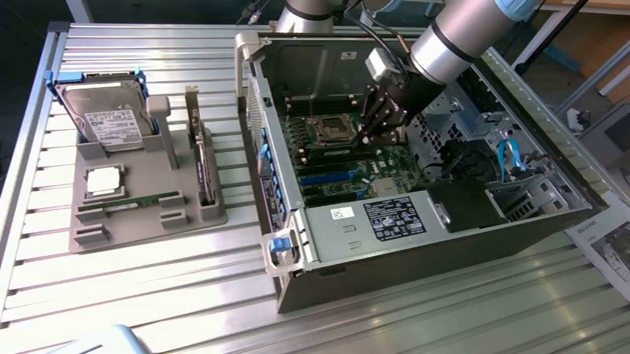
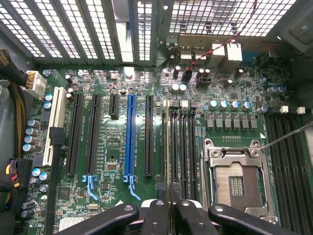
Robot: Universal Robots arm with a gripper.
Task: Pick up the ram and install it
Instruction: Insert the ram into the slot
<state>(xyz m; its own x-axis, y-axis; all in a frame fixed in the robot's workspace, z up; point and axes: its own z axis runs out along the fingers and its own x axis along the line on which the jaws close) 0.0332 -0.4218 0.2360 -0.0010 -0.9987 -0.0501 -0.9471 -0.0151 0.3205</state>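
My gripper [image 1: 379,134] is down inside the open computer case [image 1: 414,221], just beside the empty processor socket [image 1: 330,131]. In the wrist view the gripper [image 2: 169,211] is shut on the ram [image 2: 167,147]. The ram is seen edge-on as a thin strip running along the black memory slots [image 2: 183,147] between the socket [image 2: 236,183] and the long black expansion slot [image 2: 148,137]. I cannot tell whether its lower edge sits in a slot. A second green ram stick [image 1: 128,200] lies in the grey tray [image 1: 147,225] at the exterior view's left.
The tray also holds a hard drive [image 1: 113,125], a square silver processor chip [image 1: 103,181] and an upright expansion card [image 1: 202,158]. Inside the case, cables and a drive cage [image 1: 512,184] crowd the exterior view's right. A blue slot [image 2: 129,137] and further black slots lie beside the memory slots.
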